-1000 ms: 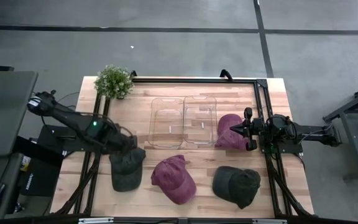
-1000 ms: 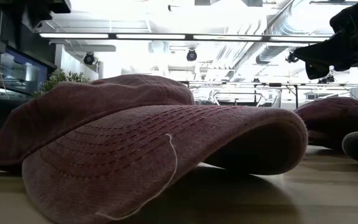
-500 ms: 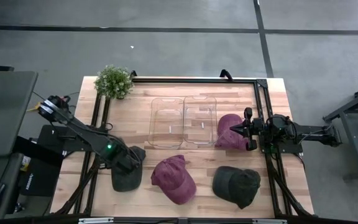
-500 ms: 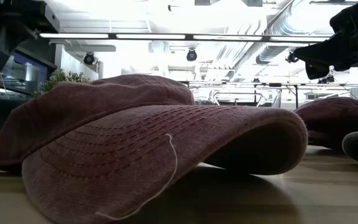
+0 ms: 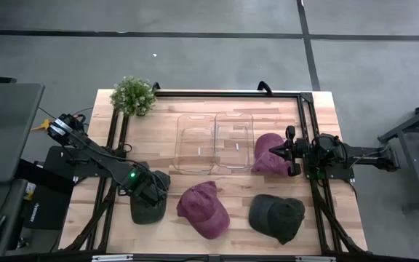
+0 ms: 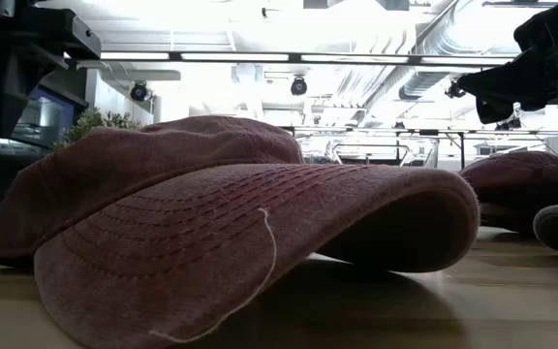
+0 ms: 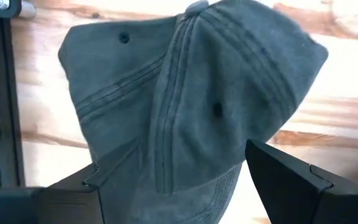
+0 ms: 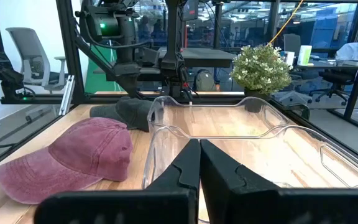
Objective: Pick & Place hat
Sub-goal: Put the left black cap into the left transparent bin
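A wooden bench carries four hats, two clear bins and a small plant at its far left corner. The two bins stand side by side at the middle, and both appear empty, so by the look of things no hat has yet been placed. The left arm reaches low over the near left part of the bench, where the left pincer hangs directly above the grey hat. Seen from that arm's wrist, the grey hat fills the space between two widely spread fingers, which straddle its crown without yet closing on it. A red hat lies at the near middle, a dark hat to its right, and a second red hat sits just beside the right-hand bin. The right arm waits at the right edge, the right pincer pressed together, empty and poised over that second red hat. The job looks to be at its opening stage: the grasp on the grey hat is about to be made, with lift, carry and release into a bin all left to do.
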Tool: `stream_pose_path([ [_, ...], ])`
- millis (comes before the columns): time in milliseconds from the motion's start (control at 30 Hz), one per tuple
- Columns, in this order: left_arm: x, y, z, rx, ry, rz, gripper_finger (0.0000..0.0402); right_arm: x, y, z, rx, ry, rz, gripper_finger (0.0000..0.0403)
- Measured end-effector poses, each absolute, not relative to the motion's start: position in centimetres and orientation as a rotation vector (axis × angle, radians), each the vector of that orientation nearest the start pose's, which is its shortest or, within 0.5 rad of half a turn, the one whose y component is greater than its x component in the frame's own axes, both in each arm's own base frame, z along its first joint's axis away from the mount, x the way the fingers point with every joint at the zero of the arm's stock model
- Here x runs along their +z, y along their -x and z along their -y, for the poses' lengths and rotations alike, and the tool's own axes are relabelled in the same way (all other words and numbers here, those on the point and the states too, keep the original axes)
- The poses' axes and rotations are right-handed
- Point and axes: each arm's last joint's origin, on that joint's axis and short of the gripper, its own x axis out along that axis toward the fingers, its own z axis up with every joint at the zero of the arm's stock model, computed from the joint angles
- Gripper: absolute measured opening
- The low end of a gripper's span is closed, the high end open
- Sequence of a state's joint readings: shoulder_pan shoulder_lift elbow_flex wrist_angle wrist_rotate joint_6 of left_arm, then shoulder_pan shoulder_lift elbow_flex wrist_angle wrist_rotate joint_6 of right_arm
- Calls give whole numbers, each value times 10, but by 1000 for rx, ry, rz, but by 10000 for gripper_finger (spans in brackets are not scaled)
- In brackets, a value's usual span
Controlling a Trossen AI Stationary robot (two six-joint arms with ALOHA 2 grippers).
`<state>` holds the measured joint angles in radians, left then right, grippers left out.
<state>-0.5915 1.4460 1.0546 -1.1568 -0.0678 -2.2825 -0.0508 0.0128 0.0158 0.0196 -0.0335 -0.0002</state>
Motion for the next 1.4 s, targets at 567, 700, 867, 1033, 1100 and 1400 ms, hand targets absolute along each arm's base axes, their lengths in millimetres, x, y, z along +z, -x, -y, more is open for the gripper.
stream_pose_path([
  [567,217,-200,144,1332,1286,-1148,366,170,-97,4,-17,1,22,7],
  [700,205,-210,145,1343,1258,-1141,378,170,-97,4,-17,1,23,5],
  [867,193,-217,144,1387,1221,-1130,378,170,-97,4,-17,1,22,4],
  [1033,183,-231,140,1375,1249,-1103,378,170,-97,4,-17,1,22,4],
  [1100,181,-235,139,1365,1257,-1094,378,170,-97,4,-17,1,22,6],
  [1400,174,-241,135,1380,1256,-1092,354,170,-97,4,-17,1,22,8],
])
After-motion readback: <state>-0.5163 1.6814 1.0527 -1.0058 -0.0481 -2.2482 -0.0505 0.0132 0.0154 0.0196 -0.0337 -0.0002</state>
